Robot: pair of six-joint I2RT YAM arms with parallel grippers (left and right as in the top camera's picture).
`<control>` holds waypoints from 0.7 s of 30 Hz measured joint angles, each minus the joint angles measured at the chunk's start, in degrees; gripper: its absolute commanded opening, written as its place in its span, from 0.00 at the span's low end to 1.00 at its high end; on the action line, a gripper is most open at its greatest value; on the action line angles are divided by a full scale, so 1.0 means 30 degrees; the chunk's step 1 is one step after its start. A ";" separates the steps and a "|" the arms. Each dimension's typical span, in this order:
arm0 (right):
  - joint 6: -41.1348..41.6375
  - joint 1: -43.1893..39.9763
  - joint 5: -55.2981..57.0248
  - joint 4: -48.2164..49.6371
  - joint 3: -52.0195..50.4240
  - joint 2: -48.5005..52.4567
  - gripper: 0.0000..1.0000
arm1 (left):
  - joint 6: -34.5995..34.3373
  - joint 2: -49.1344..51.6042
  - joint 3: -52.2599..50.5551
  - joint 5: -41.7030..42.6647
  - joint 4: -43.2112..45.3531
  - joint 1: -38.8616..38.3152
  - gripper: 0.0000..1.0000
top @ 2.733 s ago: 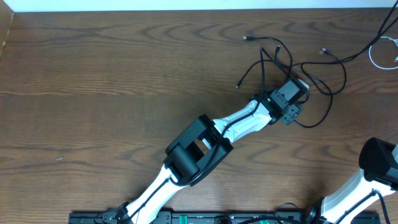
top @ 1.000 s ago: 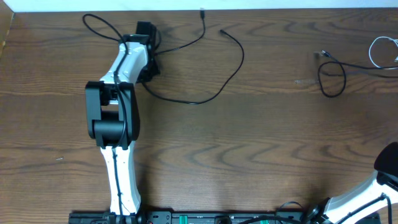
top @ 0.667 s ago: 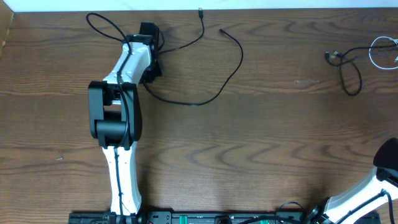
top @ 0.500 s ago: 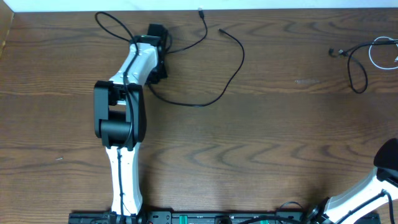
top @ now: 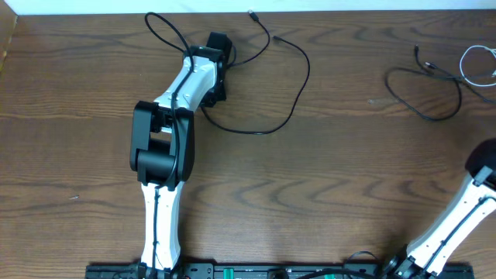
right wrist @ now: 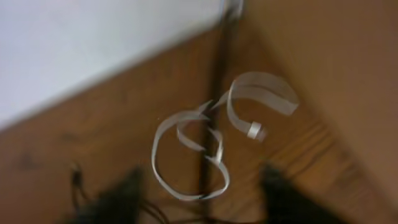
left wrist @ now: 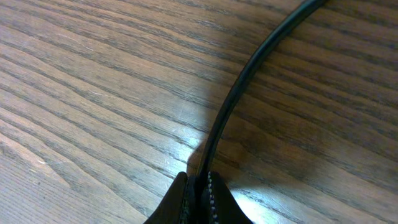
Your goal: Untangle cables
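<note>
Left gripper point(left wrist: 198, 186), at eleven o'clock, pinches the black cable point(left wrist: 249, 68); right gripper point(right wrist: 202, 180), blurred, looks spread, facing the white cable point(right wrist: 267, 81).

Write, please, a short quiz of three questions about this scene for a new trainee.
1. True or false: the left end effector is shut on a black cable.
2. Where on the table does the white cable lie? A) left edge B) centre C) far right edge
3. Fill in: the loose black cable at the right and the held one lie ____ (touching or apart).
Key: 1 true; 2 C; 3 apart.
</note>
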 measured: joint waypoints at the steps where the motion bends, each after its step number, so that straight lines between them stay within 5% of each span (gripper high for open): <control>1: -0.0022 0.0000 -0.0095 -0.0211 -0.0102 0.0495 0.99 | 0.0007 0.0000 0.0000 0.0000 -0.0022 0.0000 0.07; 14: -0.0204 0.0517 0.0117 -0.4488 -0.0226 0.0372 0.99 | 0.0991 -0.0393 -0.0372 0.0466 -0.0109 -0.0007 0.07; 21: -0.1639 0.0452 -0.4787 -0.5748 -0.0219 -0.1610 0.99 | 0.1362 -0.2441 -0.1071 0.1749 0.0262 -0.0073 0.07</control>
